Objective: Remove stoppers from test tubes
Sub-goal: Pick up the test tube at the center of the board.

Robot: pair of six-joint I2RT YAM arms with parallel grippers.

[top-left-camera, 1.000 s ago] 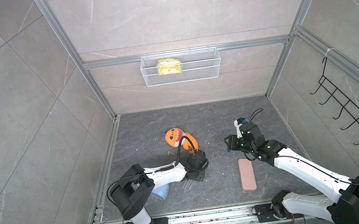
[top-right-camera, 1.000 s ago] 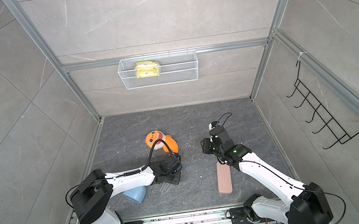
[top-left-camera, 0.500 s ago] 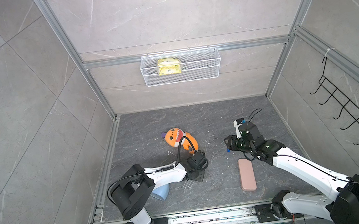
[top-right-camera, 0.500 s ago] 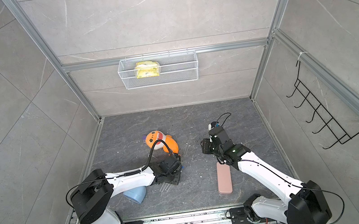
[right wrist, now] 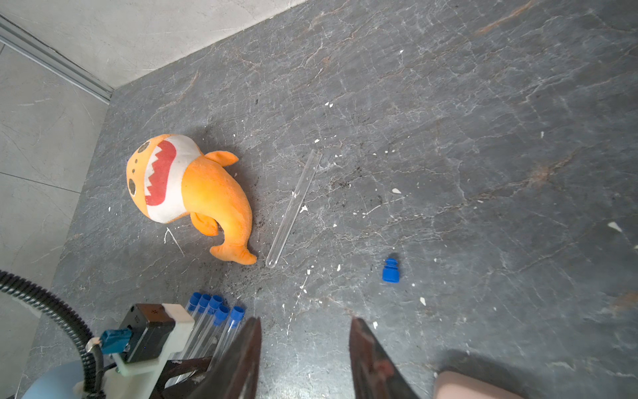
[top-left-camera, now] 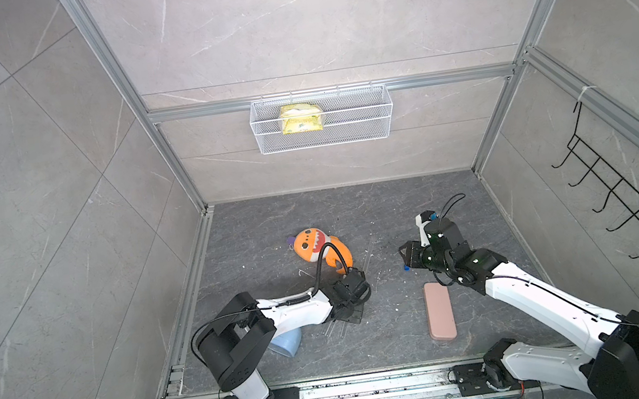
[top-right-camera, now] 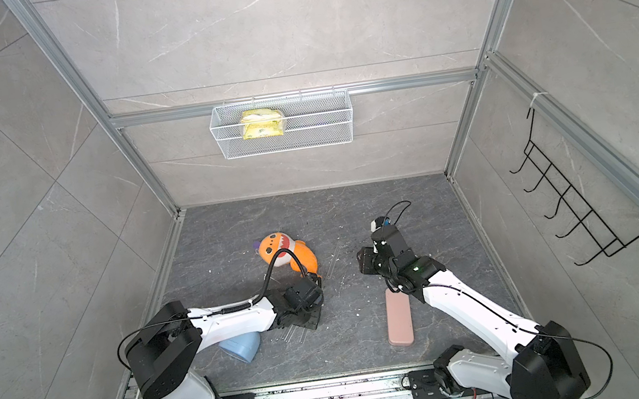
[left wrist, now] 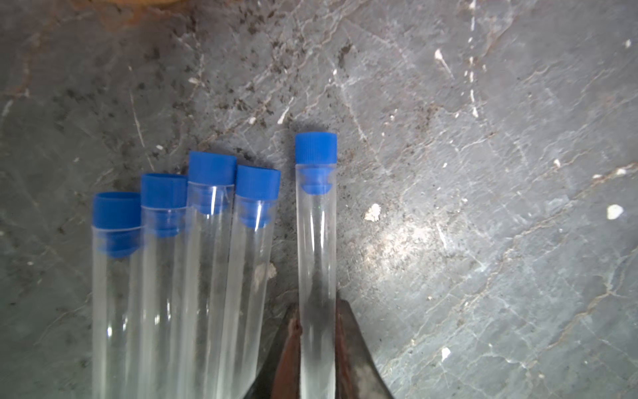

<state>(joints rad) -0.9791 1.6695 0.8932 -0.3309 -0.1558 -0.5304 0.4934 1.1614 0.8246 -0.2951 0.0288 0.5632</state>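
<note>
Between the earlier views and now, neither arm shifts much in the top views. What changes is the left gripper (left wrist: 317,312): its jaws have drawn in until they pinch the lone test tube (left wrist: 316,241) from both sides. We cannot tell whether that tube rests on the floor (left wrist: 483,207) or sits just off it. Its blue stopper (left wrist: 316,148) is seated in the mouth, at the end away from the jaws. We judge this to be the hold that has to come before the pull.

Four more capped tubes (left wrist: 207,276) lie side by side just beside it, touching one another. The right gripper (right wrist: 305,323) hangs near, jaws partly apart with nothing between them. Its wrist view shows one loose stopper (right wrist: 391,270) on the floor and one open tube (right wrist: 293,207) beside the orange plush shark (right wrist: 193,186). From that we reckon one tube is finished and five remain.

We find no writing we can read. The yellow packet (top-left-camera: 301,118) in the wire basket (top-left-camera: 378,117) carries print too small to make out.
</note>
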